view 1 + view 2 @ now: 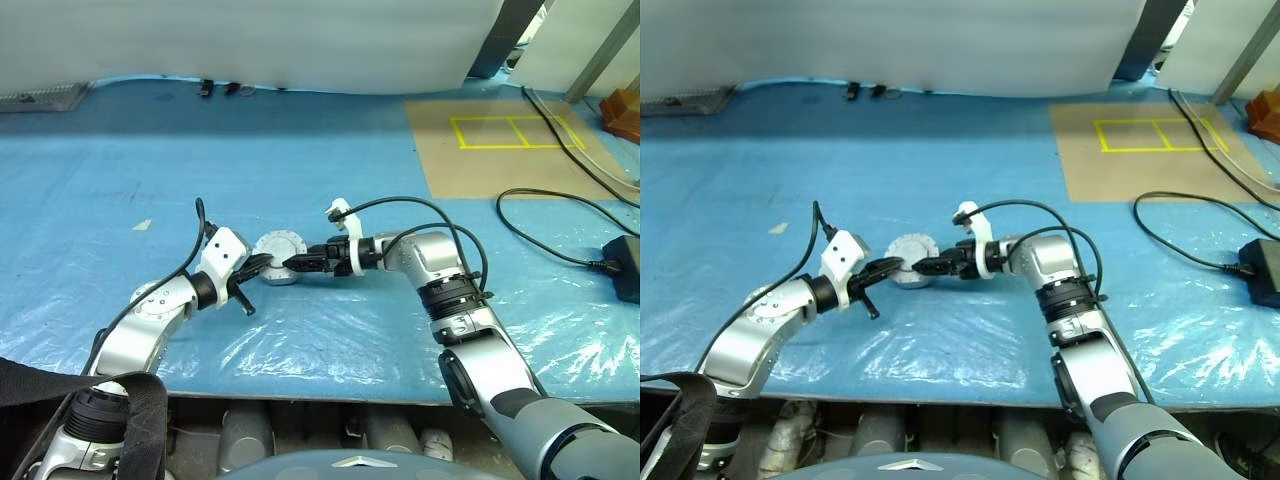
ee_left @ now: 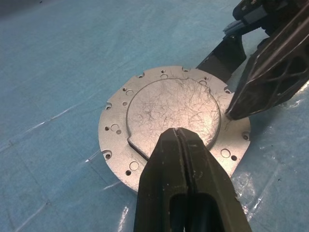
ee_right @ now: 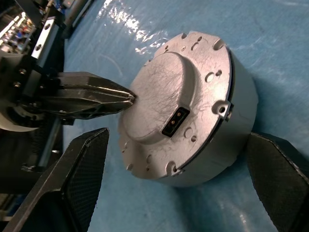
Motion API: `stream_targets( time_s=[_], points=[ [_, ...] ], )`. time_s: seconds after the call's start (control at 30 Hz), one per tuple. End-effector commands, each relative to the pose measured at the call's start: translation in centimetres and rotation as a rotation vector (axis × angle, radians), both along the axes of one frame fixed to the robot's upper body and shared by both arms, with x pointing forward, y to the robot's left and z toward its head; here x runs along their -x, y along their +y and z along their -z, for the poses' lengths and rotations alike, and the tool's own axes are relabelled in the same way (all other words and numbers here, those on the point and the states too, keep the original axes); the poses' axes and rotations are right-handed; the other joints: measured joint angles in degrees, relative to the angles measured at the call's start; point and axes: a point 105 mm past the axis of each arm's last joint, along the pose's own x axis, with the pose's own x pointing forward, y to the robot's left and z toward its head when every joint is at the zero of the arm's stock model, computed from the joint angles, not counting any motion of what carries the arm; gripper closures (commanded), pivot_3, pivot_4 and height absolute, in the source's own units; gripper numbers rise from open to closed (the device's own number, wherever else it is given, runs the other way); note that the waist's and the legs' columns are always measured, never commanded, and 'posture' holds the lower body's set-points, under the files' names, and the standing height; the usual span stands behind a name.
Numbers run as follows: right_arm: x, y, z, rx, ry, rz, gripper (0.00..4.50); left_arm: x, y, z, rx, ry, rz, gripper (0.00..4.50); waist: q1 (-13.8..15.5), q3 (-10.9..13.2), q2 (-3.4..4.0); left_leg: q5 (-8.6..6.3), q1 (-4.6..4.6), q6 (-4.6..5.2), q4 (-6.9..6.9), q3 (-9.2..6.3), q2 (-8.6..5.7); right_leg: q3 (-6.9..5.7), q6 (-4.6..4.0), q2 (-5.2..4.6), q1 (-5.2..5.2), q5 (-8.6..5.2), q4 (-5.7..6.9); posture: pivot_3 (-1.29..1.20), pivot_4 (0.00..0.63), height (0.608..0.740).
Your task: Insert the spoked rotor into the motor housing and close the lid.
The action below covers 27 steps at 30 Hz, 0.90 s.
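Note:
The motor housing (image 3: 231, 129), a round silver can, sits on the blue table with the lid (image 3: 164, 104) on top, plain grey face up. The same lid (image 2: 171, 108) fills the middle of the left wrist view. My left gripper (image 2: 179, 134) is shut, its joined tips resting on the lid's raised centre. My right gripper (image 3: 178, 136) comes in from the right and is open, one finger on each side of the housing and apart from its wall. In the head views the two grippers meet at the can (image 1: 277, 245). The spoked rotor is hidden.
A black cable (image 1: 560, 215) loops over the table's right side to a black adapter (image 1: 625, 268). A brown board with yellow tape (image 1: 500, 140) lies at the back right. The table's front edge (image 1: 300, 385) runs just below the arms.

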Motion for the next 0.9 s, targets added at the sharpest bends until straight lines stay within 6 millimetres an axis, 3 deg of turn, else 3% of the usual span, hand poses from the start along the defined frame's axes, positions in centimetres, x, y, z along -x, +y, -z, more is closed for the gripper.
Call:
stream_targets(
  time_s=[0.03,0.17,0.43,0.57,0.77,0.8,0.9],
  points=[
    [2.1,1.7,-1.8,-0.117,0.084,-0.077,0.02,0.4,0.4,1.4,-0.014,0.062,-0.021,4.50,0.0,0.0,0.01,0.00,0.01,0.00,-0.01,-0.01,0.00,0.00,0.00,0.01,0.01,0.00,-0.02,0.00,0.150,0.740],
    [1.5,2.4,-2.3,-0.185,0.266,0.013,0.02,0.4,0.4,1.4,-0.014,0.064,-0.026,4.50,-0.3,0.0,0.01,0.00,0.07,-0.01,-0.02,-0.01,0.01,0.00,0.00,0.03,0.00,0.00,0.02,0.00,0.150,0.740],
    [0.1,2.3,-3.0,-0.251,0.320,0.100,0.02,0.5,0.3,1.5,-0.014,0.070,-0.022,4.50,-0.1,0.0,0.03,0.01,0.09,-0.03,-0.04,-0.01,0.01,0.01,0.00,0.02,0.00,0.00,0.01,0.00,0.150,0.740],
    [0.4,2.3,-3.1,-0.273,0.327,0.090,1.16,0.5,0.3,1.5,-0.012,0.067,-0.019,4.50,-0.1,0.0,0.04,0.01,0.05,-0.04,-0.06,-0.01,0.00,0.00,0.00,0.02,0.00,0.00,-0.02,0.00,0.150,0.740],
    [1.0,2.3,-1.7,-0.199,0.353,0.081,3.10,0.3,0.0,1.3,0.001,0.061,-0.020,4.50,0.0,0.0,0.05,0.01,0.05,-0.04,-0.06,-0.01,-0.01,0.00,0.01,0.00,0.00,0.00,-0.02,0.00,0.150,0.740],
    [0.9,2.3,-1.5,-0.183,0.350,0.085,3.34,0.3,0.0,1.3,0.010,0.057,-0.025,4.50,0.0,0.0,0.07,0.01,0.07,-0.04,-0.06,-0.01,-0.01,0.00,0.01,0.00,0.01,0.00,-0.02,0.00,0.150,0.740],
    [1.1,2.4,-1.2,-0.148,0.343,0.074,3.35,0.3,0.2,1.0,0.039,0.044,-0.050,4.50,0.0,0.0,0.11,0.01,0.10,-0.04,-0.05,0.00,-0.01,0.00,0.01,0.00,0.03,0.01,0.00,0.00,0.150,0.740]
  ],
)
